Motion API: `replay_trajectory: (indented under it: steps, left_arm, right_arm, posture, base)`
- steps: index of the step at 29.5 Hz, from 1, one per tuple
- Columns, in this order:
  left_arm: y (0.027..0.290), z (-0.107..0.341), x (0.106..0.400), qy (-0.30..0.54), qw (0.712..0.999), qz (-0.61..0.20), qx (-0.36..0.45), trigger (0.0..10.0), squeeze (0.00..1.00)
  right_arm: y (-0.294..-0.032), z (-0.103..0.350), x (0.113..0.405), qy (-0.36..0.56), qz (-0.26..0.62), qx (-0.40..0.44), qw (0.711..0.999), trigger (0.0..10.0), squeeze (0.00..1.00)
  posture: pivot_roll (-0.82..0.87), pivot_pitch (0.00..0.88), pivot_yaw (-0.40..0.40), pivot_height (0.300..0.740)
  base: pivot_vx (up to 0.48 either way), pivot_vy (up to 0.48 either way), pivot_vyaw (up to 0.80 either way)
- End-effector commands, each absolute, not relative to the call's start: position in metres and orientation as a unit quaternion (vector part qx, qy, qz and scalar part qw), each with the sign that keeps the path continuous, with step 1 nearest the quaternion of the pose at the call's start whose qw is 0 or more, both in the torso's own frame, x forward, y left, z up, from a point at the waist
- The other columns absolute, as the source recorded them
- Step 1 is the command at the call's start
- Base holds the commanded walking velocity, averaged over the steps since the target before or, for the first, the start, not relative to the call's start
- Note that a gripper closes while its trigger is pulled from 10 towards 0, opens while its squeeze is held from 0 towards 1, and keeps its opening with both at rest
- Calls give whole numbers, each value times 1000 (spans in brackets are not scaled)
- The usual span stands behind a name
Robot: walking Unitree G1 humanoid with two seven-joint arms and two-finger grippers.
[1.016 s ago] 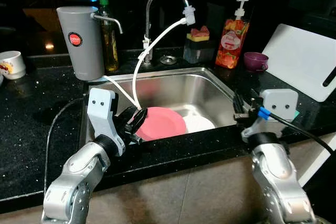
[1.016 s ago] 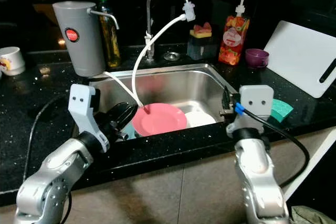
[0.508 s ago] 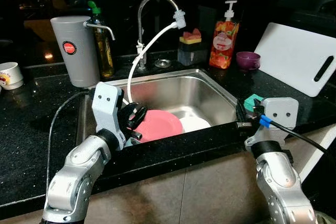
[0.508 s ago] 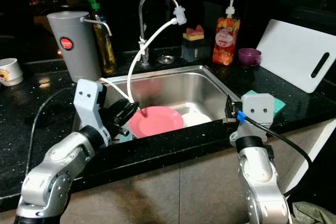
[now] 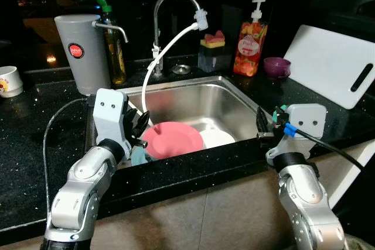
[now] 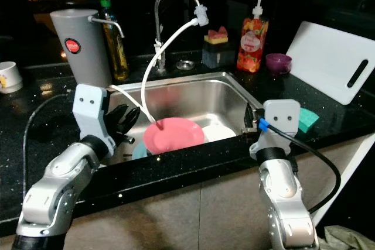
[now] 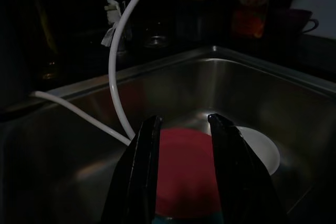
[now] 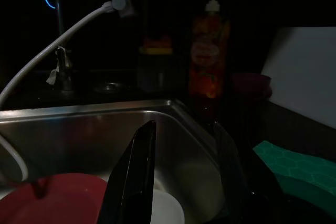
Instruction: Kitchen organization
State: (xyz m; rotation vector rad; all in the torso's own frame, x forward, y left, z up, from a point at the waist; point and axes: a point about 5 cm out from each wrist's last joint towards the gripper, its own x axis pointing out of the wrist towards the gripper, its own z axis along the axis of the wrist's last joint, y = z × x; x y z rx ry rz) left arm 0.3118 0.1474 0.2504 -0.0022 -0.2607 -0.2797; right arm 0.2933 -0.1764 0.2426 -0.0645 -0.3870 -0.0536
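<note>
Left gripper [image 5: 140, 128], fingers parted and empty, has drawn back from the pink plate [image 5: 174, 139], which lies unlifted in the sink [image 5: 228, 95] beside a white plate [image 5: 218, 139] at its 3 o'clock; right gripper [image 5: 261, 126] hovers open-fingered, so nothing is yet grasped.

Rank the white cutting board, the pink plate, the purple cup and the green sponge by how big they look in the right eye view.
1. white cutting board
2. pink plate, nearer the camera, so its real size against the board is unsure
3. and 4. green sponge and purple cup look about alike; the sponge is partly hidden, so no ranking.
</note>
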Motion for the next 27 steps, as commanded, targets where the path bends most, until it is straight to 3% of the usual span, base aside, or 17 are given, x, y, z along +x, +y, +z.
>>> replay_trajectory:
  steps: [1, 7, 8, 9, 17, 21, 27]
  left_arm:
    - [144, 251, 315, -129, 981, -146, 11, 10000, 0]
    - [137, 258, 319, -130, 978, -166, 6, 10000, 0]
    - [139, 258, 320, -127, 978, -163, 5, 10000, 0]
    - [144, 256, 320, -127, 979, -158, 11, 10000, 0]
    - [146, 249, 314, -122, 983, -135, 7, 10000, 0]
    - [129, 237, 303, -121, 982, -143, 17, 10000, 0]
    - [139, 228, 300, -121, 988, -90, 28, 10000, 0]
  right_arm:
    - [-177, 242, 293, -196, -37, -34, 979, 10000, 0]
    - [-181, 245, 287, -203, -59, -32, 977, 10000, 0]
    - [-182, 244, 287, -202, -63, -32, 977, 10000, 0]
    - [-177, 241, 287, -196, -56, -25, 979, 10000, 0]
    - [-167, 233, 287, -179, -27, -27, 983, 10000, 0]
    - [-161, 237, 290, -187, -6, -31, 982, 10000, 0]
    - [-157, 241, 299, -192, 4, -18, 981, 10000, 0]
  posture:
    - [59, 59, 54, 740]
    - [38, 104, 105, 740]
    - [33, 109, 101, 740]
    - [50, 106, 40, 740]
    - [57, 102, 31, 740]
    - [51, 91, 5, 740]
    - [90, 70, -26, 740]
  base:
    - [0, 0, 0]
    - [0, 0, 0]
    - [0, 0, 0]
    - [0, 0, 0]
    - [0, 0, 0]
    - [0, 0, 0]
    - [0, 0, 0]
